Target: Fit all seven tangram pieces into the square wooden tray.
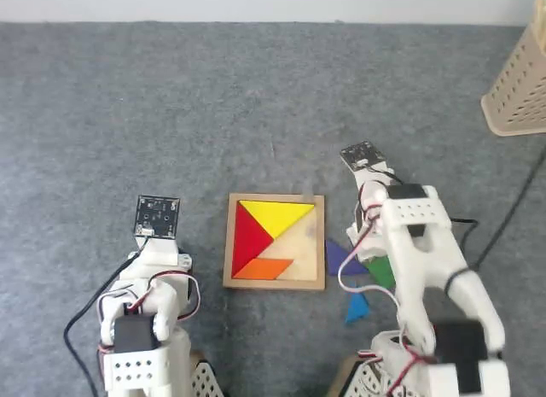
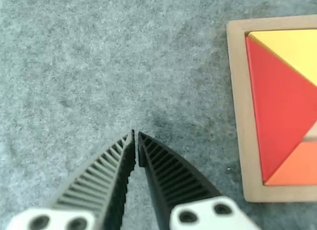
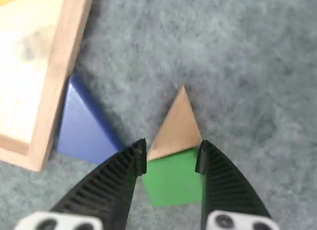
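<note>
Grey fuzzy surface [image 1: 171, 98] lay under everything. Right arm [image 1: 418, 243] stretched over loose pieces just beside right side of square wooden tray [image 1: 229, 243]. Right pincer [image 3: 171, 150] stood apart, jaws flanking the spot where green square [image 3: 173, 178] met tan triangle [image 3: 177, 123]; could not tell contact. Left arm [image 1: 145, 303] sat left of tray. Left pincer [image 2: 134, 136] was closed together over bare surface, clamped on nothing. Beige perforated basket [image 1: 520, 72] stood at far right edge, well apart from the rest.

Tray lay flat between the two arms, partly filled:
- Yellow triangle [image 1: 277, 216] along far side.
- Red triangle [image 1: 249, 239] along left side, touching yellow triangle.
- Orange parallelogram [image 1: 264, 268] at near edge, touching red triangle.
- Remaining tray floor showed bare wood.

Outside tray:
- Dark blue triangle [image 3: 79, 126] touched right rim.
- Green square lay near it, with tan triangle touching green square.
- Small light blue triangle [image 1: 357, 306] lay nearer robot, apart from tray.
</note>
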You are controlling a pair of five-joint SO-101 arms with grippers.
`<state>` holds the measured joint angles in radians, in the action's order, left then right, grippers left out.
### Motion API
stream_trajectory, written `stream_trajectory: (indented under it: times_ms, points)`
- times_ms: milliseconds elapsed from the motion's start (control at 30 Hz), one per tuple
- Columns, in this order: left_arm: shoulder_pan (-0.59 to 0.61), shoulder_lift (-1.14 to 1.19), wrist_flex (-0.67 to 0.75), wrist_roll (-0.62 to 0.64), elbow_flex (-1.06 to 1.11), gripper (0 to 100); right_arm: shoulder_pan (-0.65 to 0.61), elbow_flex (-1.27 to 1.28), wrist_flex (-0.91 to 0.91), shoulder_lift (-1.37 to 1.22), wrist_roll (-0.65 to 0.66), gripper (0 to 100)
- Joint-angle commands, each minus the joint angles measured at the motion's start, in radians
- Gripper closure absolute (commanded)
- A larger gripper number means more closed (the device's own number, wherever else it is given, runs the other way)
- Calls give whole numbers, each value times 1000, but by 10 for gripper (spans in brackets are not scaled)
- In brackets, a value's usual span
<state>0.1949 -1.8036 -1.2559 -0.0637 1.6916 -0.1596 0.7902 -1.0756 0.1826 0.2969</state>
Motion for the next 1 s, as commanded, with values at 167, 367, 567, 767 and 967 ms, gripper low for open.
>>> stream_trajectory:
  times_ms: [167, 367, 567, 767, 967]
  points:
    - [0, -20, -8, -5, -7, 988, -8, -78, 53, -81, -9, 822]
    - [0, -20, -8, -5, -7, 988, -5, -81, 50, -84, -14, 822]
    - [0, -20, -8, -5, -7, 988, -2, -120, 5, -82, -14, 820]
    - [0, -20, -8, -5, -7, 988, -7, -196, -74, -93, -83, 818]
    - [0, -20, -8, -5, -7, 988, -7, -187, -91, -93, -94, 818]
